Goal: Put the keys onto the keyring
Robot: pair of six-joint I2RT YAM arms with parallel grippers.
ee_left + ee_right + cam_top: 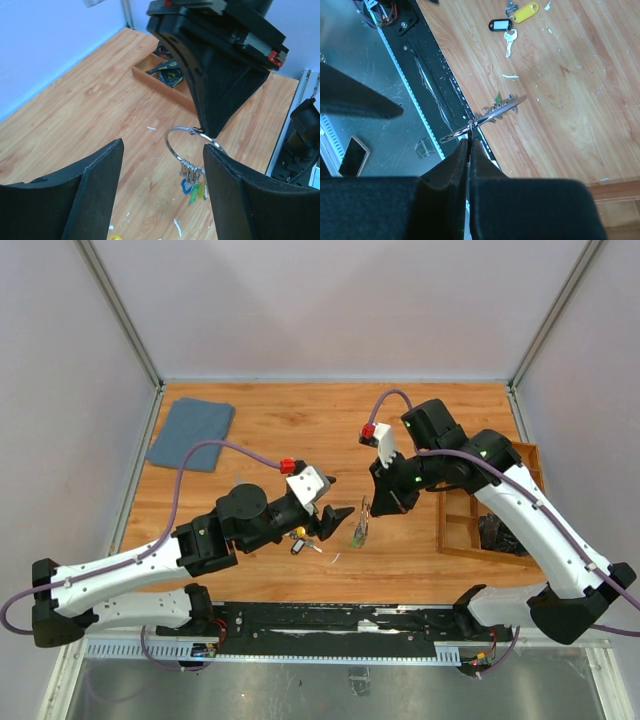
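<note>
The keyring (172,145) is a silver wire loop that hangs in the air, pinched at its top by my right gripper (470,143), which is shut on it. Several keys (193,184) with blue, green and yellow heads hang on the ring's lower side. In the top view the ring (363,521) hangs just right of my left gripper (338,520). My left gripper (162,150) is open and empty, its fingers on either side of the ring and short of it. Loose keys with a yellow tag (526,11) and a black tag (499,24) lie on the table, also visible in the top view (298,538).
A blue cloth (190,432) lies at the back left. A wooden tray (458,530) with dark items stands at the right. A black rail (432,75) runs along the table's near edge. Small white scraps (177,226) dot the wood.
</note>
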